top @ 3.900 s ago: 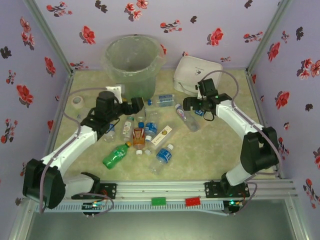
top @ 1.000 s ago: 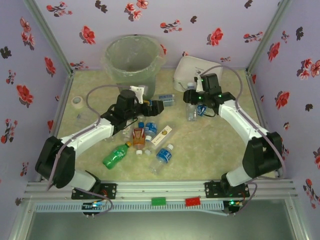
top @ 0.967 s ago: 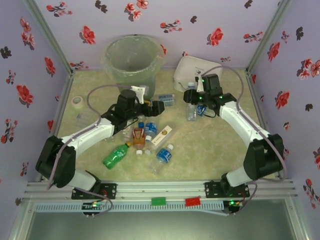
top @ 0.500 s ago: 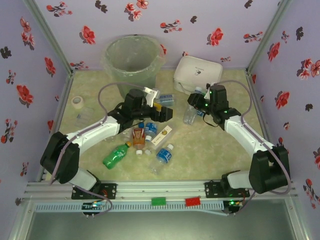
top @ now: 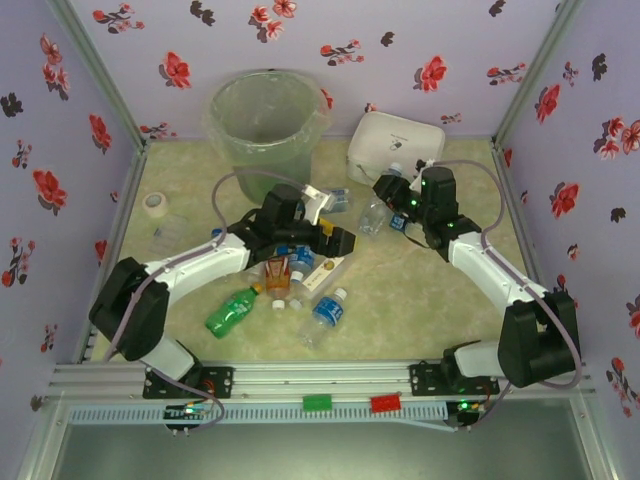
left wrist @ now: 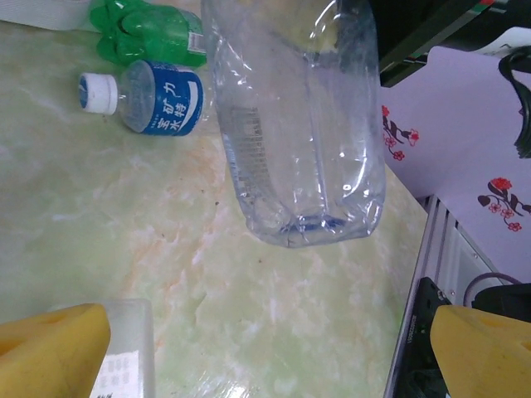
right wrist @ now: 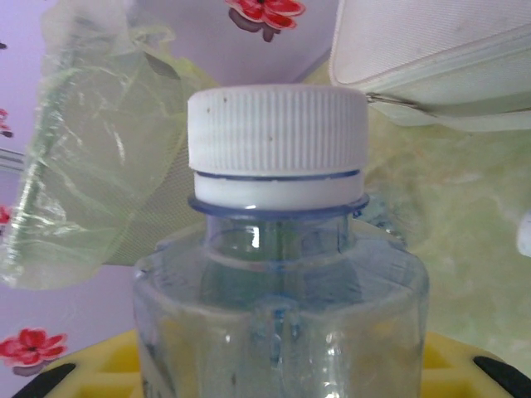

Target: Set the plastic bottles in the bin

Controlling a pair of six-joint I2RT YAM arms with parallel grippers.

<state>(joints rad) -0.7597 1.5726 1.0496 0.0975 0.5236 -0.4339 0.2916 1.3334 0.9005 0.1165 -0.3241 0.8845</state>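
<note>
Moved since a sec ago: L gripper (top: 335, 240) is further right, past the bottle heap toward mid-table. R gripper (top: 392, 197) has risen w/ its clear bottle (top: 373, 214), now more tilted.

1. Tape roll (top: 154, 203) – far left, flat on table (top: 420, 300), well apart from the rest.
2. Bin (top: 268, 160) – back left, upright, clear bag over rim.
3. L gripper – jaws wide, empty; yellow fingertips (left wrist: 50, 348) at either edge of wrist view, above tabletop.
4. Heap, front-centre, all on table: green bottle (top: 232, 312) on its side; amber bottle (top: 277, 275) w/ red label; white-yellow carton (top: 325, 270) just beside it; blue-label bottle (top: 325, 310) on its side.
5. Clear bottle – off the table, between bin and box, not over bin; white cap (right wrist: 278, 137) on.
6. R gripper – clamped on clear bottle's body, below shoulder; yellow pads (right wrist: 91, 365) either side.
7. White lidded box (top: 395, 145) – back right, just behind R gripper.
</note>
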